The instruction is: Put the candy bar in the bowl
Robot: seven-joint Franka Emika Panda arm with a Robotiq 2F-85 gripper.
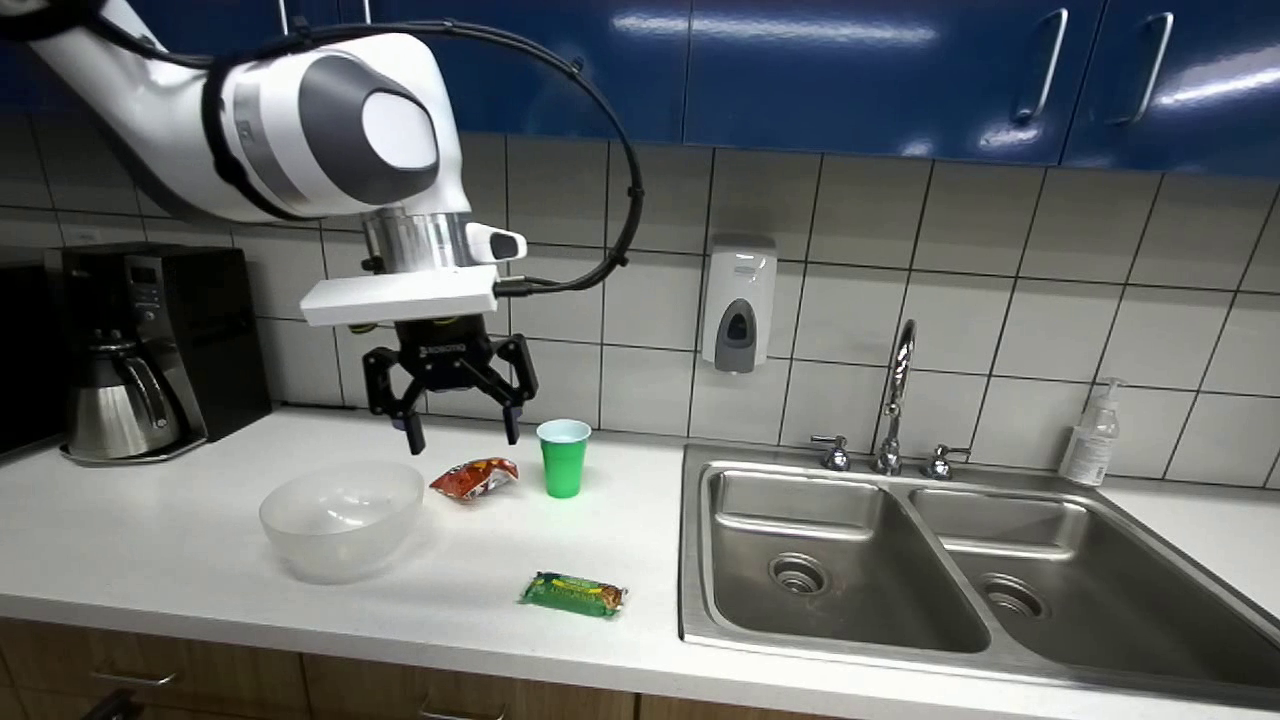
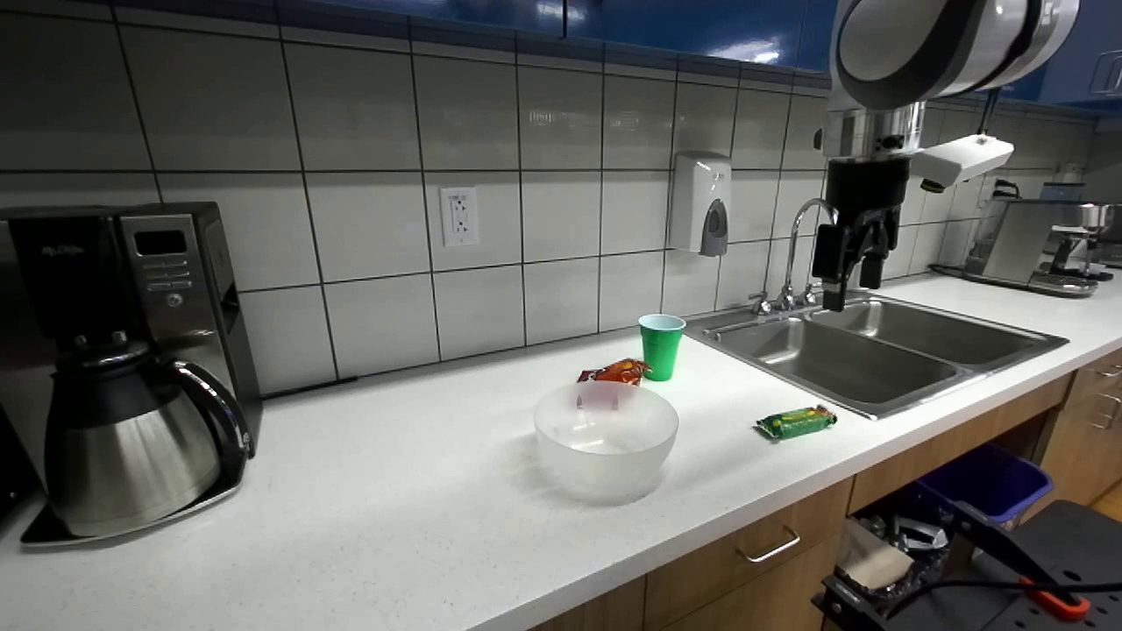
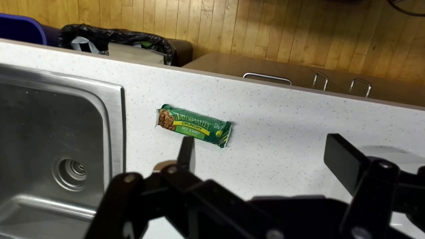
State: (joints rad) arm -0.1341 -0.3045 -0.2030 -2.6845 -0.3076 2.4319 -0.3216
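Note:
The candy bar, in a green wrapper, lies flat on the counter near the sink. It shows in both exterior views (image 1: 573, 594) (image 2: 796, 422) and left of centre in the wrist view (image 3: 196, 126). The clear, frosted-looking bowl (image 1: 340, 530) (image 2: 605, 451) stands upright on the counter. In the wrist view only a pale part of the bowl (image 3: 406, 159) shows, behind the right finger. My gripper (image 1: 464, 435) (image 2: 852, 287) (image 3: 261, 149) points down, high above the counter. Its fingers are wide apart with nothing between them, and it touches neither thing.
A red-orange packet (image 1: 475, 479) (image 2: 616, 372) and a green cup (image 1: 564, 460) (image 2: 661, 348) stand behind the bowl and bar, near the wall. A double sink (image 1: 695, 560) with a faucet (image 1: 893, 400) adjoins. A coffee maker (image 2: 175, 289) stands at the far end.

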